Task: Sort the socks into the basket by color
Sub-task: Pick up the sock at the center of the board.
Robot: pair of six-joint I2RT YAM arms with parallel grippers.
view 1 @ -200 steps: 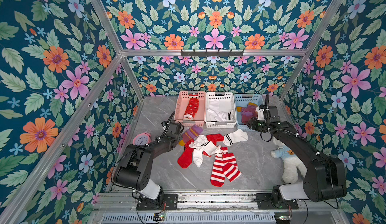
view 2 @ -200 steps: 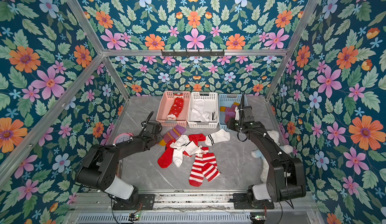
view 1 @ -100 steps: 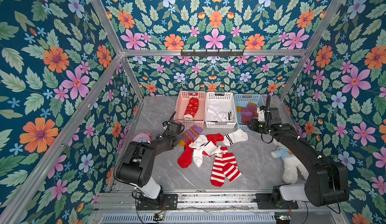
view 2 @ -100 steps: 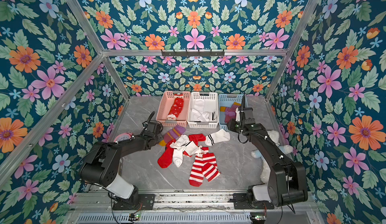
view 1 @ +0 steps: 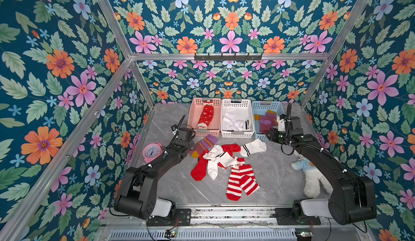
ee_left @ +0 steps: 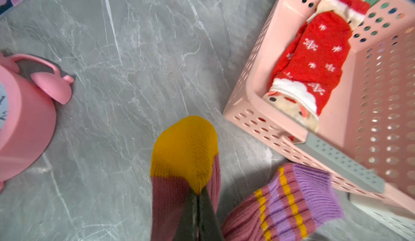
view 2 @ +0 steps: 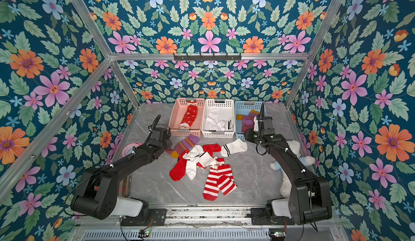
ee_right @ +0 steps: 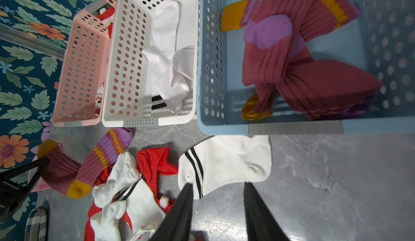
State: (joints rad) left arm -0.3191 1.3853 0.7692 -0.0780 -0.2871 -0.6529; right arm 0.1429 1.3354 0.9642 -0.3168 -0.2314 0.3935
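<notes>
Maroon-purple sock (ee_left: pixel 179 159) with mustard toe sits at the far-left edge of the sock pile, just near of the pink basket (view 1: pixel 193 116), and the left end effector (ee_left: pixel 197 198) is clamped tight on its toe end. The red sock (view 1: pixel 198 171), striped pair (view 1: pixel 239 181) and banded white sock (view 1: pixel 253 147) lie mid-bench (view 1: pixel 280 179), near of the white basket (view 1: pixel 237 134) and blue basket (view 1: pixel 260 106). Right end effector (ee_right: pixel 217 184) hovers over the banded white sock with jaws apart; pink clock (view 1: pixel 152 152) at left edge, plush bear (view 1: pixel 312 180) at right.
</notes>
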